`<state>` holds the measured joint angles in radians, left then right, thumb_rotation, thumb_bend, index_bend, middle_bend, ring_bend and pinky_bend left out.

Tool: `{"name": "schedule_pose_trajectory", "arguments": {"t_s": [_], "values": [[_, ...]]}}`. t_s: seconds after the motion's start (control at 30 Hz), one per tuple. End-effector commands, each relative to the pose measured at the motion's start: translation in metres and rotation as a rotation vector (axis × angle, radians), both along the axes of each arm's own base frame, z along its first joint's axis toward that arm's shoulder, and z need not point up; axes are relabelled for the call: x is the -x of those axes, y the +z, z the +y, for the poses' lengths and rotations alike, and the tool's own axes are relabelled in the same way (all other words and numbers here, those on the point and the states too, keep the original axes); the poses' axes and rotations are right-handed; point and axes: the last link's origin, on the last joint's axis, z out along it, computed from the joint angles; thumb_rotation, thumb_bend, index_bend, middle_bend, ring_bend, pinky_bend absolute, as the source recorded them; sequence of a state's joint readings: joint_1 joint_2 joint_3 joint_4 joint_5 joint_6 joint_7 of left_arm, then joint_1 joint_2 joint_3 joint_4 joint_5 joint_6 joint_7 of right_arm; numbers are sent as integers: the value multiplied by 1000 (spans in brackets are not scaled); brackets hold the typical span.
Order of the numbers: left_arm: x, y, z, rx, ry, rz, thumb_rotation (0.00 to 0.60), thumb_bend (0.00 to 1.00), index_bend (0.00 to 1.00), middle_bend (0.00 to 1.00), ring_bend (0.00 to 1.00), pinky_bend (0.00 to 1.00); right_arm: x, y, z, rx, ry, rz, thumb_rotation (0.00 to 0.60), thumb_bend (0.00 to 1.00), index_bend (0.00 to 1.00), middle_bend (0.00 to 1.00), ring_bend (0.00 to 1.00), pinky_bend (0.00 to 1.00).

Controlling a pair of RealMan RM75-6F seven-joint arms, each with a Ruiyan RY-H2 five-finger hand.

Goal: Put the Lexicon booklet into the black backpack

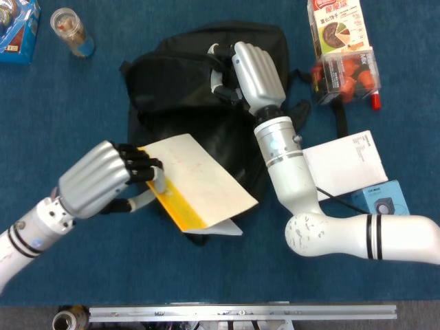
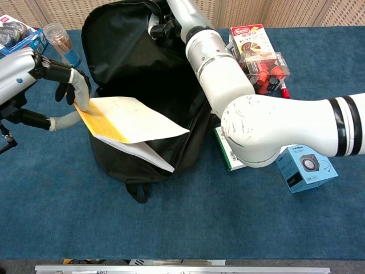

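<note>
The black backpack [image 1: 185, 89] [image 2: 125, 51] lies open in the middle of the blue table. My right hand [image 1: 249, 72] [image 2: 162, 23] grips its upper flap and holds the mouth up. My left hand [image 1: 110, 180] [image 2: 43, 74] pinches the Lexicon booklet [image 1: 203, 182] [image 2: 131, 119] by its yellow spine edge. The booklet is white with a yellow strip; it lies tilted across the lower part of the bag's opening, and its far corner sticks out past the bag's near right edge.
A clear jar [image 1: 70, 31] and a blue box [image 1: 15, 26] stand at the far left. At the far right are a snack carton [image 1: 337, 24] and a clear box of red items [image 1: 347, 72]. A white box [image 1: 347, 163] and a blue speaker box [image 1: 381, 199] lie by my right arm.
</note>
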<state>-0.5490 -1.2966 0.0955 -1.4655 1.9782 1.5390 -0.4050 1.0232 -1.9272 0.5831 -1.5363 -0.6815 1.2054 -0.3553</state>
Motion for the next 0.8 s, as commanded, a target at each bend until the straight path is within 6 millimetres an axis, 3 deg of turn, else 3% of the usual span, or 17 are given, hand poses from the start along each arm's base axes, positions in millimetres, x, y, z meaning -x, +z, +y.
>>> {"name": "schedule_pose_trajectory", "arguments": {"t_s": [0.03, 0.23, 0.43, 0.8], "values": [[-12, -8, 6, 23, -2, -15, 600, 346, 653, 662, 602, 683, -1, 0, 1, -2, -1, -7, 600, 733, 732, 624, 636, 869], [-30, -17, 24, 22, 24, -45, 600, 346, 654, 662, 602, 684, -3, 3, 4, -11, 3, -37, 600, 731, 732, 624, 635, 869], [-34, -19, 47, -11, 95, -72, 600, 346, 654, 662, 602, 686, -4, 8, 8, -19, 16, -57, 600, 729, 732, 624, 636, 869], [2, -31, 52, -215, 172, -15, 600, 345, 658, 667, 602, 693, -5, 18, 7, -32, -1, -122, 600, 729, 732, 624, 635, 869]]}}
